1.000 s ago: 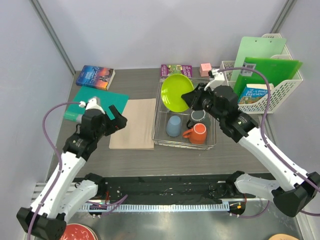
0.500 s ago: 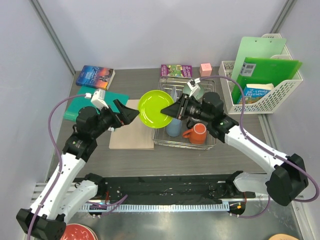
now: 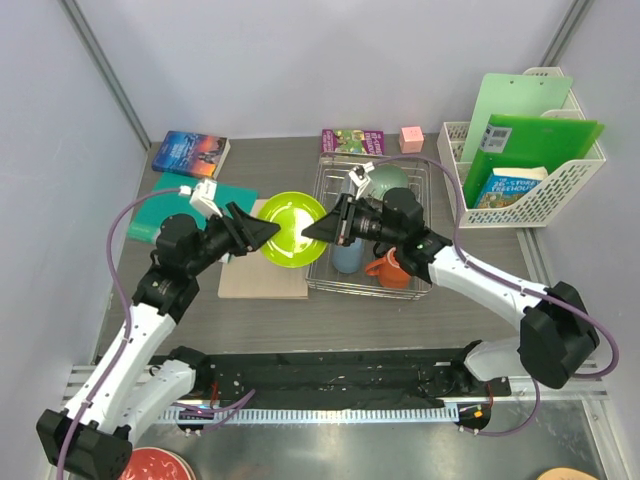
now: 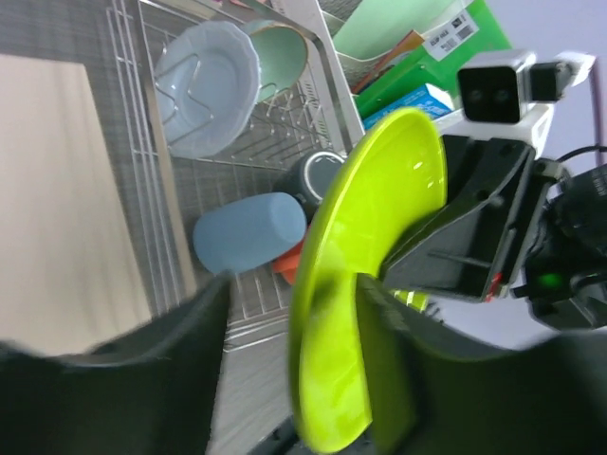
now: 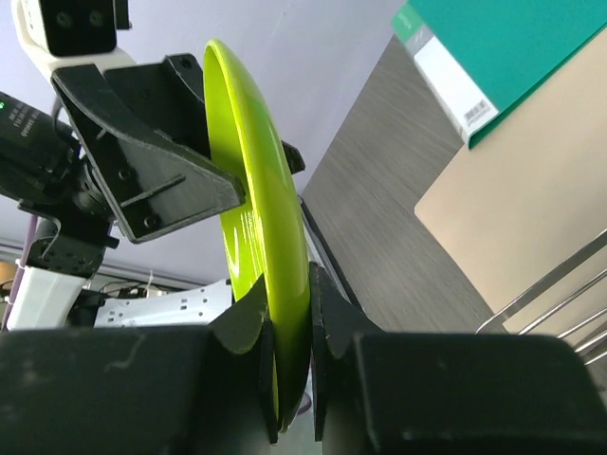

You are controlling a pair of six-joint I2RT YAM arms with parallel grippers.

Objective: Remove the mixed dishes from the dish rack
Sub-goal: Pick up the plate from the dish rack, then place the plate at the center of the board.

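The lime-green plate [image 3: 290, 229] hangs on edge above the table, just left of the dish rack [image 3: 370, 291]. My right gripper [image 3: 308, 233] is shut on its right rim [image 5: 261, 237]. My left gripper [image 3: 268, 230] straddles the opposite rim [image 4: 370, 265], open; one finger [image 4: 398, 379] touches the plate and a gap shows at the other. In the rack lie a light blue cup [image 3: 347, 255], an orange mug [image 3: 392, 268] and a sage-green bowl [image 3: 388, 180]. The white plate [image 4: 204, 90] stands beside the bowl in the left wrist view.
A tan board [image 3: 268, 262] lies under the plate, with a teal folder [image 3: 195, 200] and a book [image 3: 190, 153] further left. A white slotted basket [image 3: 560, 190] with green folders stands at the right. A red plate [image 3: 160, 468] sits at the bottom edge.
My right arm has carried the lime-green plate out of the rack and leftwards. My left gripper has moved right to meet it, and its jaws have narrowed around the rim.
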